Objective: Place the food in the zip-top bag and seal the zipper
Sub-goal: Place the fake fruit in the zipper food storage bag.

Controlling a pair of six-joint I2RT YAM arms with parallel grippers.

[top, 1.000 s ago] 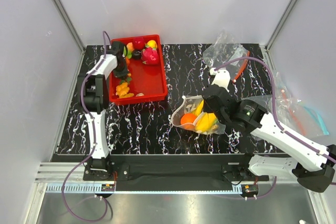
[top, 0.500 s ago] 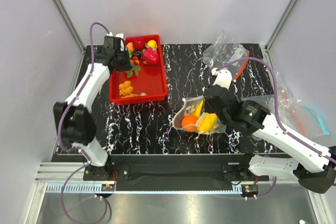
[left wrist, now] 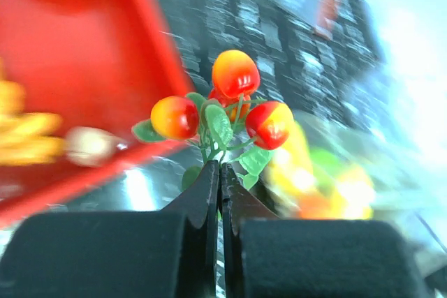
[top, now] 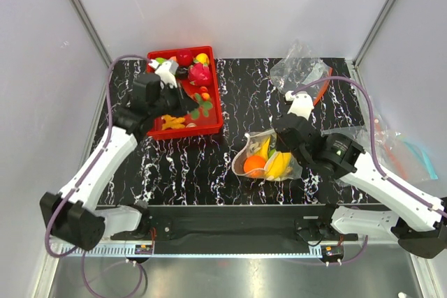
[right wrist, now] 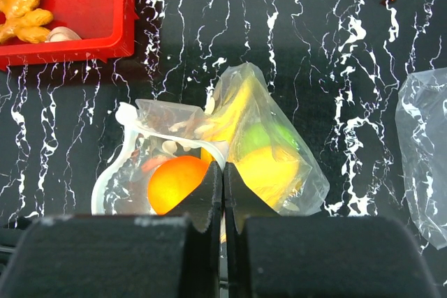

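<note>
Hovering over tray (top: pixel 211 122), left jaws pinching sprig (left wrist: pixel 220 122), right jaws gripping bag (right wrist: pixel 293 179)

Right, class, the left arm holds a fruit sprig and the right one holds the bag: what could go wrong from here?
1. The left gripper pinches the sprig by its thin stem only, so it could twist or slip out.
2. The bag bulges with fruit, so the leafy sprig may snag at its mouth.
3. The right gripper grips just a fold of film, so the orange near the mouth might roll out.
</note>
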